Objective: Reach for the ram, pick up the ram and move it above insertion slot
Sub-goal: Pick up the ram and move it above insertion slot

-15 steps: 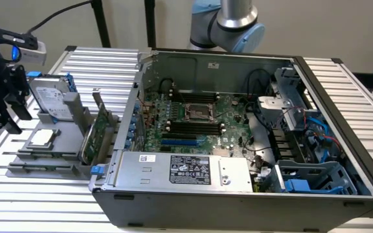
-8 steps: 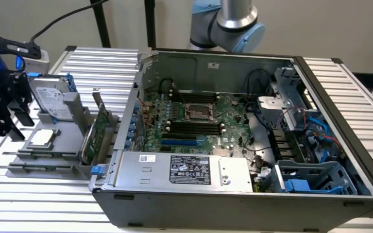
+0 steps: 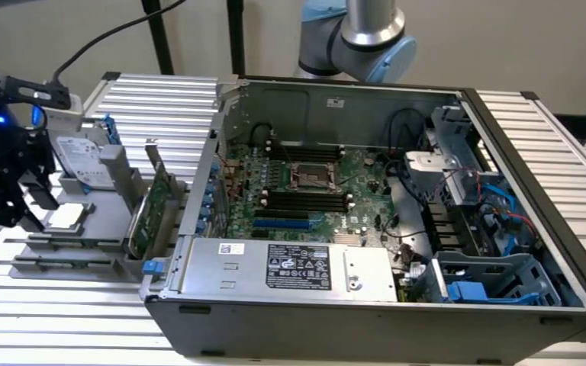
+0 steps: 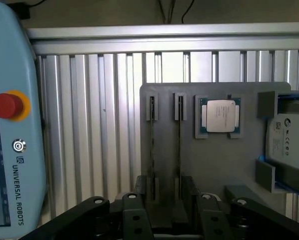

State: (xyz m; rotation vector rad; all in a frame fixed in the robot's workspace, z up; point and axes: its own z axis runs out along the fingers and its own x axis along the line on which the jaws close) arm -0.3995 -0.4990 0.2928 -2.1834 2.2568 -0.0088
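Two thin ram sticks stand on edge in a grey holder plate (image 4: 189, 160), one ram (image 4: 152, 142) beside the other (image 4: 179, 142). My gripper (image 4: 166, 202) hovers over their near ends, open, its black fingers (image 4: 140, 196) spread to either side and nothing between them. In the exterior view the gripper (image 3: 13, 202) hangs at the far left over the same holder (image 3: 79, 252). The black insertion slots (image 3: 298, 200) lie on the motherboard inside the open computer case (image 3: 375, 305), well to the exterior view's right of the gripper.
A CPU (image 4: 220, 116) and a hard drive (image 4: 289, 142) sit on the holder beside the sticks. A broad green expansion card (image 3: 152, 213) stands between holder and case. A teach pendant (image 4: 9, 125) lies on the ribbed metal table (image 4: 89, 125).
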